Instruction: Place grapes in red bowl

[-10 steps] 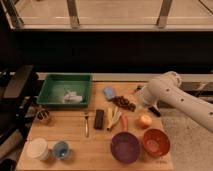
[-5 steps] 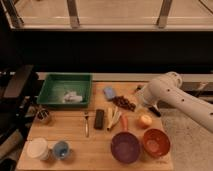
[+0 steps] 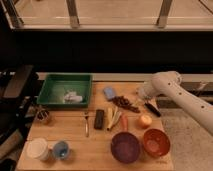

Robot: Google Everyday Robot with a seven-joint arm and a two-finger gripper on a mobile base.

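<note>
The grapes (image 3: 125,104) are a dark reddish-brown bunch lying on the wooden table (image 3: 75,137) at its back middle, right of a blue sponge. The red bowl (image 3: 156,141) stands at the table's front right, with nothing visible inside. My white arm reaches in from the right. Its gripper (image 3: 139,100) hangs at the right end of the grapes, well above the table.
A purple bowl (image 3: 125,147) stands left of the red bowl, with an apple (image 3: 145,120) and a carrot (image 3: 124,122) behind them. A green tray (image 3: 56,88) is at the back left. A blue sponge (image 3: 109,92), black bar (image 3: 99,119), fork (image 3: 86,124) and cups (image 3: 38,148) are also on the table.
</note>
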